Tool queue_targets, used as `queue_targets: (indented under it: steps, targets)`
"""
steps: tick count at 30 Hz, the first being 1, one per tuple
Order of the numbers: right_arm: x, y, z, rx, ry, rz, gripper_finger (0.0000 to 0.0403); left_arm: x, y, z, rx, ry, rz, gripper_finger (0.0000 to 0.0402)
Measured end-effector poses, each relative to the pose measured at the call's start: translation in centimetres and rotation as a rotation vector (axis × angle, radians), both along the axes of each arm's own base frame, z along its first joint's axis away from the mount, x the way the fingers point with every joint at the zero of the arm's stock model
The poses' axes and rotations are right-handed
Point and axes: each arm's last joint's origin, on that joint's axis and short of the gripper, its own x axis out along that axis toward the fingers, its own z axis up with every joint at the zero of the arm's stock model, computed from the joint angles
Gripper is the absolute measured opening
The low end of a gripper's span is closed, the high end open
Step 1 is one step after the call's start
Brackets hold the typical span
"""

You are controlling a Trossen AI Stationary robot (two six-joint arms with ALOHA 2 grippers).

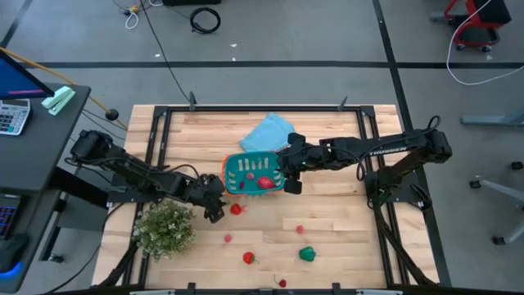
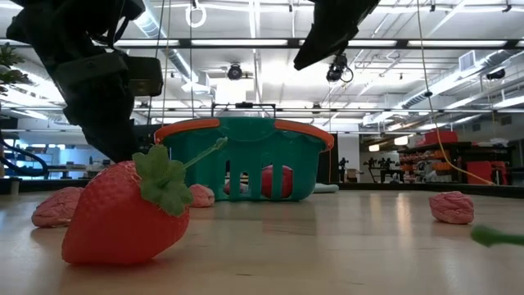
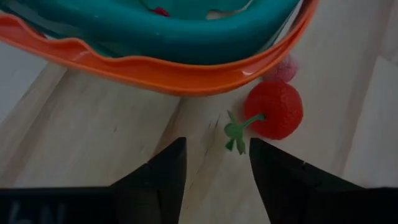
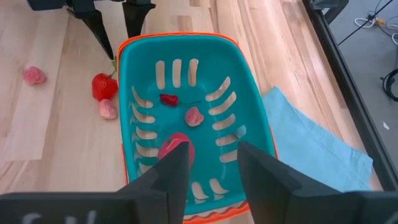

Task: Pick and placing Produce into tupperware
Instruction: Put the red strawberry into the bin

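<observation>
High view, left gripper (image 1: 214, 205): low at the near-left corner of the basket (image 1: 232, 166), with a red strawberry (image 1: 237, 210) just beside the fingertips.
High view, right gripper (image 1: 288, 176): over the right end of the basket, above red pieces lying inside.
High view, loose produce: a small pink piece (image 1: 228, 238), a red one (image 1: 249, 257), a pink one (image 1: 300, 229) and a green piece (image 1: 307, 254), all well apart from both grippers, on the near part of the table (image 1: 344, 221).
High view, other things: a blue cloth (image 1: 267, 131) behind the basket, a plant (image 1: 165, 227) near the left arm.

Low view, foreground: big strawberry (image 2: 123, 215) with green top, pink pieces to both sides, basket (image 2: 246, 160) behind with one red piece visible through the slots.

Left wrist view, fingers (image 3: 163, 171): parted to a middle width, nothing between them.
Left wrist view, target: round red piece (image 3: 273, 109) with a thin green stem, just ahead and a little to one side, close to the basket rim (image 3: 155, 74), with a pink piece touching it behind.

Right wrist view, fingers (image 4: 171, 168): spread apart over the basket (image 4: 249, 93), empty; three pieces (image 4: 180, 146) lie below on the basket floor.

Handling, judgement: probably light, hard plastic, smooth and round, so able to slip or roll.
Hold, judgement: best across the widest part of the red body, not by the stem, which looks thin and likely bends.
Risk, judgement: the rim is very near, so a finger could push against the basket.
</observation>
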Motion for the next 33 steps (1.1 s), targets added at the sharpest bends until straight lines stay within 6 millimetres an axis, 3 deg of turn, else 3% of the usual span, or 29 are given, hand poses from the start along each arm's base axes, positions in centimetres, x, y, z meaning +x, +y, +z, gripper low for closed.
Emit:
queue_targets:
  steps: [16, 21, 27, 33]
  targets:
    - [0.0, 0.0, 0.0, 0.0, -0.001, 0.001, 0.0137, 1.2, -0.4, -1.9, 0.002, 0.008, 0.006, 0.0167]
    - [0.0, 0.0, 0.0, 0.0, 0.0, 0.001, 0.0137, 1.3, -0.4, -2.0, -0.001, -0.003, 0.007, 0.0121]
    - [0.0, 0.0, 0.0, 0.0, 0.0, 0.001, 0.0137, 1.5, -0.7, -1.7, -0.014, -0.029, 0.005, 0.0015]
    - [0.0, 0.0, 0.0, 0.0, 0.0, 0.001, 0.0138, 2.5, -2.4, 0.0, -0.032, -0.084, -0.049, 0.0008]
